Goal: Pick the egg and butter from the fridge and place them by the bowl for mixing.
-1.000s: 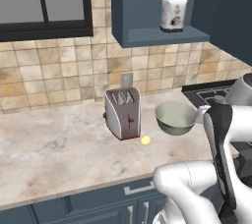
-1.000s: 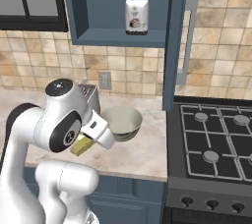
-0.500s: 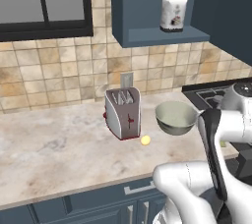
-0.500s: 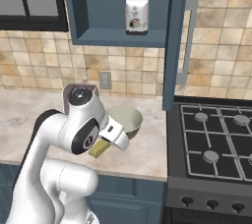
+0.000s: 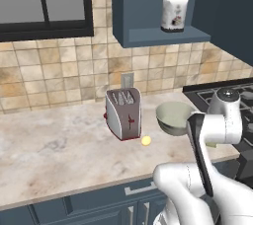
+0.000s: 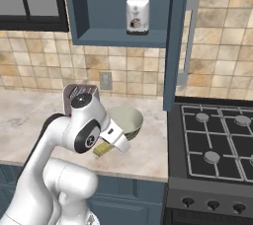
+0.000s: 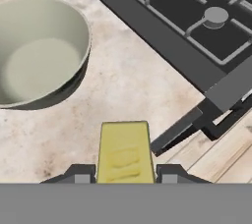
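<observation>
Kitchen counter (image 5: 59,145): egg down, butter in transit.
Your egg (image 5: 146,140) lies between toaster (image 5: 123,114) and bowl (image 7: 37,51); gripper (image 7: 123,178) fingers clamp the butter (image 7: 123,152) above bare counter beside the bowl. Setting it down remains.

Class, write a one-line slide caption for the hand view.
Claw carries the butter above the counter, between bowl and stove.

You had no readable text, brand or number anywhere. The white canister (image 6: 138,16) on the open shelf (image 6: 121,36) carried a dark printed motif, but it was too small and blurred for you to make out any lettering.
</observation>
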You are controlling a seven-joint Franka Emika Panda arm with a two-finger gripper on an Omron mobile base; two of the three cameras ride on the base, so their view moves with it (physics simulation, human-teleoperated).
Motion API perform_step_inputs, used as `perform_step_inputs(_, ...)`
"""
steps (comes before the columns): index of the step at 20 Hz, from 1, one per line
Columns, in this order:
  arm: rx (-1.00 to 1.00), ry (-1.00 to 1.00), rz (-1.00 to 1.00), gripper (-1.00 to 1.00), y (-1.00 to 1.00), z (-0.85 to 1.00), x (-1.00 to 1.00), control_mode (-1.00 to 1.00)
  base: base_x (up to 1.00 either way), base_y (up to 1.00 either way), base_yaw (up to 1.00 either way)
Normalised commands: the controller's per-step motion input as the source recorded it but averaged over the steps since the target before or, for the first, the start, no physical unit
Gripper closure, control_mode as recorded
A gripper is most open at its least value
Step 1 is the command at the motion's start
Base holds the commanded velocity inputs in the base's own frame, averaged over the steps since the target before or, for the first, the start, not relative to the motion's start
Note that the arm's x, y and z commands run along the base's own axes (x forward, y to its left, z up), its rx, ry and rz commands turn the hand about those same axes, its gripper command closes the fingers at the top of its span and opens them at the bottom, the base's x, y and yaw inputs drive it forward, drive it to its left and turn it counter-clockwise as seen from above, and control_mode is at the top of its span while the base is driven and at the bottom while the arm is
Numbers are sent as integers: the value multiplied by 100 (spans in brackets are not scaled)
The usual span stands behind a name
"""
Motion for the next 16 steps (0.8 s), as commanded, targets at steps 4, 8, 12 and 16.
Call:
perform_step_inputs(4,0,0,-11,100,-21,0,14,-100,0,0,0)
perform_step_inputs(8,2,0,0,100,-36,-1,11,-100,0,0,0)
perform_step_inputs(12,5,0,0,100,-37,0,-4,-100,0,0,0)
perform_step_inputs(16,0,0,0,100,-37,-9,13,-100,0,0,0)
